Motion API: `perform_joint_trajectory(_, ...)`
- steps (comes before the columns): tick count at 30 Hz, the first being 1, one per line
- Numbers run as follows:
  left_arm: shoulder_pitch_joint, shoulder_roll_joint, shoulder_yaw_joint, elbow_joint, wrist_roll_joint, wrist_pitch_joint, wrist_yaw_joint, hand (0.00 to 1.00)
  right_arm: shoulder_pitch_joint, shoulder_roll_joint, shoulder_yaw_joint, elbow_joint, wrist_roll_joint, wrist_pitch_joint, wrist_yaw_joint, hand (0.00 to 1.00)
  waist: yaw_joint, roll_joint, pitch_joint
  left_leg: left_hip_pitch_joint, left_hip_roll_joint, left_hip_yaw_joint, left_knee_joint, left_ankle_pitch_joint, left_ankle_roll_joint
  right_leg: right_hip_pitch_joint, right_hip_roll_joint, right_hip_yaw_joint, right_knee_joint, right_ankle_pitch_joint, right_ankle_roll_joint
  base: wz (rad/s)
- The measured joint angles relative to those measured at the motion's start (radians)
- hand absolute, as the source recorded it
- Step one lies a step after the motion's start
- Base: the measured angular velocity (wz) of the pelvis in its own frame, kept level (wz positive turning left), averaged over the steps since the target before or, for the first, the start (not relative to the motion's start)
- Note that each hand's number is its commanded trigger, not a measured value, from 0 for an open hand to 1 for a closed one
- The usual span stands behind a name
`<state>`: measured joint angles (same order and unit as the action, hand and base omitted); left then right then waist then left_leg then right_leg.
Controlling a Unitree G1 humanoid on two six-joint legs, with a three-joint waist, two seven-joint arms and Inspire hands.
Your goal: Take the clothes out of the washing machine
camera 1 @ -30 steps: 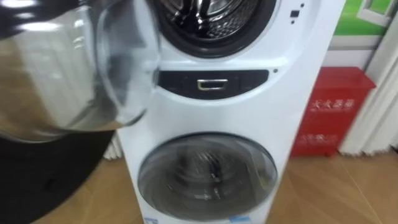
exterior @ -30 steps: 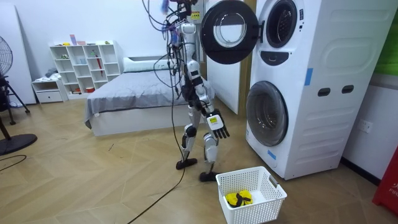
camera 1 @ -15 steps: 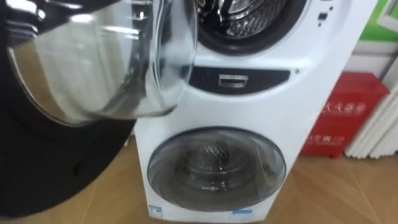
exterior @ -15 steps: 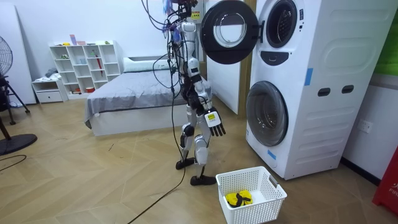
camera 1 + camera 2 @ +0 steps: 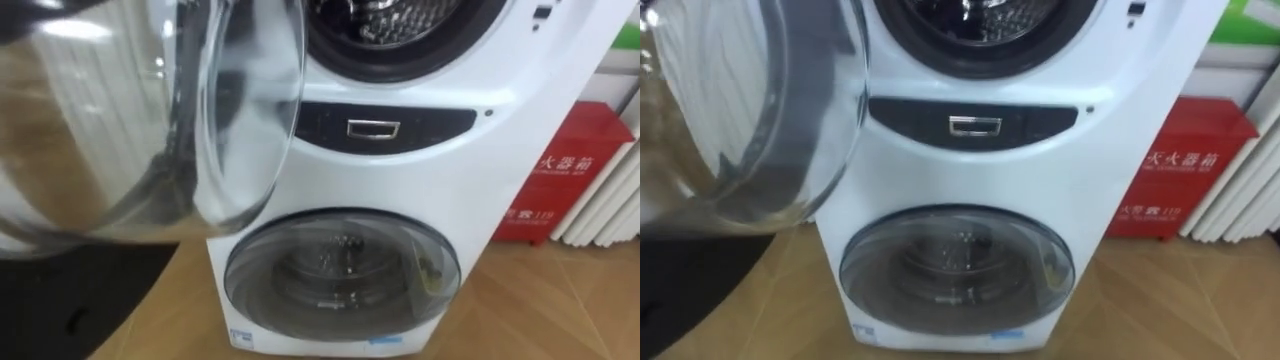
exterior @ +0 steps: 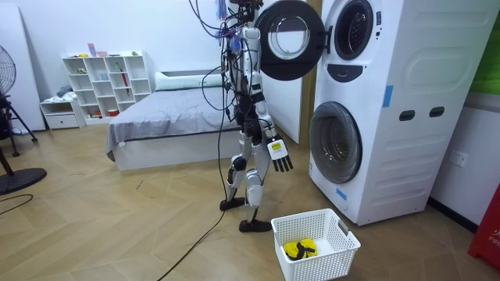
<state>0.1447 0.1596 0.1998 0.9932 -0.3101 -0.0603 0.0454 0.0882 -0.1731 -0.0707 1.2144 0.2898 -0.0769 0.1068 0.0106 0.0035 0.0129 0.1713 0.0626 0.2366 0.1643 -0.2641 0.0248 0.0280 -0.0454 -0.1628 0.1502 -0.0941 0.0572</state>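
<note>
Right now your robot stands on the wooden floor [image 6: 117, 226] facing the stacked washing machine [image 6: 391, 101], close beside its upper door [image 5: 150, 110], which hangs wide open on the robot's left. From the head camera you look past the door's glass bowl at the mouth of the upper drum [image 5: 400, 25]; whether any clothes lie inside it, you cannot tell. Below the drum runs the dark control panel [image 5: 385, 125], and under that the lower door [image 5: 342, 270] is closed. A red cabinet [image 5: 560, 175] stands on the floor to the machine's right.

In the room view the right hand [image 6: 280, 153] hangs low at the robot's side, fingers straight and spread, holding nothing and well apart from the machine. A white basket [image 6: 324, 261] sits on the floor just in front of the robot's feet and near the lower door, and a yellow cloth [image 6: 300, 249] lies in its bottom. Behind the robot stands a bed [image 6: 164, 125]
</note>
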Motion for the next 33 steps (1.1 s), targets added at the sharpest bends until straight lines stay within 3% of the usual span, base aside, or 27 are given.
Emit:
perform_joint_trajectory(4,-0.035,0.058,0.080,-0.157,-0.082,0.000,0.037,0.00,0.005,-0.008,-0.094,-0.021,-0.013,-0.009,-0.004,0.00,0.001,0.019,0.0047,0.002,-0.001,-0.021,-0.001,0.000,0.000,0.004,0.000,-0.002,0.001,-0.001,0.000,0.03)
perform_joint_trajectory(6,-0.065,0.107,0.117,-0.277,-0.091,-0.001,0.065,0.00,0.011,-0.020,-0.118,-0.040,-0.035,-0.010,-0.006,0.00,0.003,0.030,-0.0010,0.004,-0.001,-0.022,-0.002,0.000,0.000,0.004,0.000,0.000,0.000,-0.001,0.000,-0.02)
perform_joint_trajectory(9,-0.089,0.142,0.139,-0.393,-0.091,-0.022,0.104,0.00,0.015,-0.023,-0.119,-0.048,-0.059,-0.016,-0.004,0.00,-0.002,0.054,-0.0085,0.011,-0.003,-0.033,-0.002,0.000,0.000,0.007,0.001,0.013,0.000,-0.001,0.000,-0.11)
perform_joint_trajectory(14,-0.105,0.146,0.164,-0.597,-0.088,-0.021,0.161,0.00,0.042,-0.021,-0.121,-0.062,-0.086,-0.013,0.011,0.00,-0.006,0.069,-0.0138,0.013,-0.003,-0.047,-0.002,0.000,0.000,0.006,0.005,0.018,0.001,-0.001,0.000,-0.05)
perform_joint_trajectory(17,-0.145,0.157,0.166,-0.693,-0.068,-0.018,0.163,0.00,0.051,-0.021,-0.131,-0.069,-0.104,-0.010,0.018,0.00,-0.006,0.065,-0.0116,0.013,-0.004,-0.049,-0.003,0.000,0.000,0.006,0.005,0.022,0.001,-0.001,0.000,0.00)
perform_joint_trajectory(19,-0.153,0.168,0.159,-0.777,-0.042,-0.018,0.160,0.00,0.051,-0.019,-0.128,-0.068,-0.104,-0.006,0.027,0.00,-0.010,0.054,-0.0047,0.012,-0.004,-0.050,-0.003,0.000,0.000,0.005,0.005,0.019,0.000,-0.001,-0.001,0.02)
perform_joint_trajectory(21,-0.153,0.167,0.135,-0.848,-0.004,-0.002,0.176,0.00,0.050,-0.019,-0.123,-0.066,-0.106,0.007,0.027,0.00,-0.011,0.045,-0.0019,0.006,-0.004,-0.050,-0.002,0.000,0.000,0.005,0.002,0.006,0.000,-0.001,-0.001,0.15)
perform_joint_trajectory(24,-0.154,0.165,0.077,-1.001,0.041,0.023,0.180,0.00,0.045,-0.016,-0.077,-0.061,-0.117,0.016,0.027,0.00,-0.013,0.030,-0.0065,-0.008,-0.004,-0.059,-0.001,0.000,0.000,-0.003,0.000,0.000,0.000,-0.001,-0.001,0.12)
perform_joint_trajectory(26,-0.155,0.161,0.016,-1.092,0.046,0.025,0.176,0.00,0.030,-0.013,-0.049,-0.061,-0.104,0.023,0.027,0.00,-0.038,0.027,-0.0053,-0.016,-0.006,-0.077,-0.001,0.000,0.000,-0.002,-0.006,-0.016,0.000,-0.001,-0.001,0.29)
perform_joint_trajectory(27,-0.156,0.145,-0.033,-1.140,0.069,0.028,0.163,0.00,0.018,-0.009,-0.025,-0.057,-0.102,0.025,0.025,0.00,-0.049,0.028,-0.0041,-0.018,-0.007,-0.079,-0.001,0.000,-0.001,0.000,-0.008,-0.020,0.000,-0.001,-0.001,0.32)
perform_joint_trajectory(28,-0.155,0.114,-0.053,-1.169,0.110,0.040,0.162,0.00,0.007,0.003,-0.008,-0.055,-0.100,0.027,0.026,0.00,-0.058,0.026,-0.0027,-0.018,-0.008,-0.096,-0.001,0.000,-0.001,0.003,-0.009,-0.020,-0.001,-0.001,-0.001,0.23)
perform_joint_trajectory(30,-0.155,0.082,-0.093,-1.200,0.126,0.065,0.157,0.00,-0.003,0.025,0.013,-0.051,-0.097,0.031,0.030,0.00,-0.073,0.019,-0.0003,-0.023,-0.007,-0.109,-0.001,0.001,-0.002,0.008,-0.010,-0.031,-0.001,-0.001,-0.001,0.34)
perform_joint_trajectory(33,-0.151,0.034,-0.181,-1.220,0.125,0.068,0.134,0.00,-0.029,0.034,0.076,-0.049,-0.093,0.046,0.049,0.00,-0.077,0.008,0.0036,-0.034,-0.008,-0.108,-0.001,0.004,-0.007,0.000,-0.016,-0.041,-0.001,-0.001,-0.001,0.18)
